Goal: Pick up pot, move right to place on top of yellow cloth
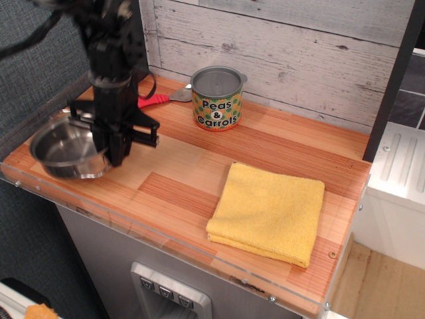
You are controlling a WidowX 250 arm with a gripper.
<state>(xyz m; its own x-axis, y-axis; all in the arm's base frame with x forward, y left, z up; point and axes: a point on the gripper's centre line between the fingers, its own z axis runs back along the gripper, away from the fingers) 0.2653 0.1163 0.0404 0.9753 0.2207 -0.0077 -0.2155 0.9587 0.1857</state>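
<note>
The steel pot (61,147) is at the far left of the wooden counter (192,179), tilted and seemingly lifted a little off the surface. My black gripper (114,154) points down and is shut on the pot's right rim. The pot's loop handles are blurred and hard to make out. The yellow cloth (269,212) lies flat and bare at the front right of the counter, well apart from the pot and the gripper.
A green-and-yellow "Peas & Carrots" can (216,100) stands at the back middle. A red-handled utensil (158,99) lies behind the arm by the plank wall. The counter's front and left edges run close to the pot. A white unit (398,173) stands to the right.
</note>
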